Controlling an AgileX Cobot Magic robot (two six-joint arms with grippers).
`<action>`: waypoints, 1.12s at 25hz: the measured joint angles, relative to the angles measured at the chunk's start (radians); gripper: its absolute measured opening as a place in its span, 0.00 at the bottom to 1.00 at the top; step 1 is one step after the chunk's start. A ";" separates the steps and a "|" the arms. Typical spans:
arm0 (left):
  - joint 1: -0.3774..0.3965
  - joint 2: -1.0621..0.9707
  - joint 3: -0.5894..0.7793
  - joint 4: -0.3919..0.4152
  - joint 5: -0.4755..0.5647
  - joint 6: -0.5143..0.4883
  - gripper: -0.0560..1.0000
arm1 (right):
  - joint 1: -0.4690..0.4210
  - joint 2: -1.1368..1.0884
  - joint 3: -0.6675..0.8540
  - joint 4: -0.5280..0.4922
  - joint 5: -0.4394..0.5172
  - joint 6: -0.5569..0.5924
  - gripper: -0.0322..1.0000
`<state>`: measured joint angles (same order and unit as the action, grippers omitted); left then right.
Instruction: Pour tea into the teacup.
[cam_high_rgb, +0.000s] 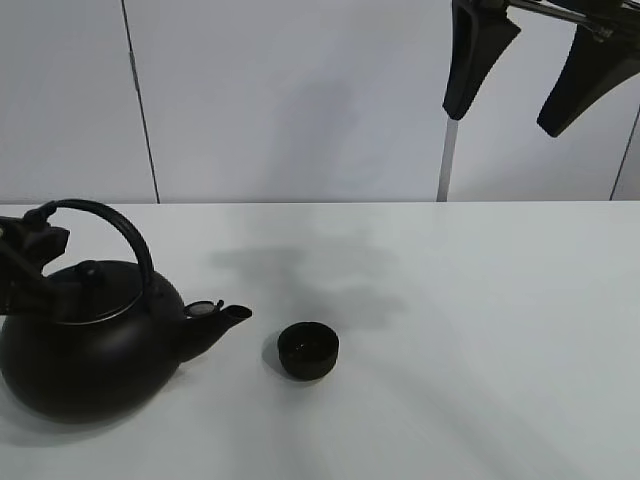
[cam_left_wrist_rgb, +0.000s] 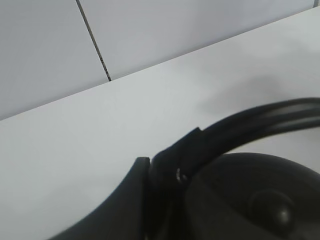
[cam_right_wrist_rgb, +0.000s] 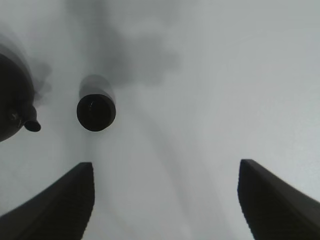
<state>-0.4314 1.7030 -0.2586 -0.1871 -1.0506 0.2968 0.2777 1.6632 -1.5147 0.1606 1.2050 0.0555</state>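
Note:
A big round black kettle (cam_high_rgb: 90, 345) with an arched handle (cam_high_rgb: 120, 225) stands on the white table at the left, its spout (cam_high_rgb: 228, 318) pointing right. The small matte-black teacup (cam_high_rgb: 308, 350) sits just right of the spout, apart from it; it also shows in the right wrist view (cam_right_wrist_rgb: 96, 112). My left gripper (cam_high_rgb: 35, 245) is shut on the kettle handle at its left end; the left wrist view shows the handle (cam_left_wrist_rgb: 260, 122) in its fingers (cam_left_wrist_rgb: 165, 170). My right gripper (cam_high_rgb: 530, 75) is open and empty, high above the table at the upper right.
The white table (cam_high_rgb: 480, 330) runs to a pale panelled wall (cam_high_rgb: 300, 90) at the back. A thin grey post (cam_high_rgb: 447, 165) stands behind the table's far edge below the right gripper.

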 joint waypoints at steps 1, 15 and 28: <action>0.000 -0.026 0.001 0.003 0.020 0.001 0.14 | 0.000 0.000 0.000 0.000 0.000 0.000 0.56; 0.000 -0.324 -0.195 -0.007 0.440 -0.014 0.14 | 0.000 0.000 0.000 0.001 -0.005 0.000 0.56; -0.029 -0.241 -0.256 -0.063 0.507 -0.142 0.14 | 0.000 0.000 0.000 0.008 -0.016 0.000 0.56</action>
<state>-0.4601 1.4621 -0.5147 -0.2498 -0.5439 0.1553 0.2777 1.6632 -1.5147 0.1684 1.1885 0.0555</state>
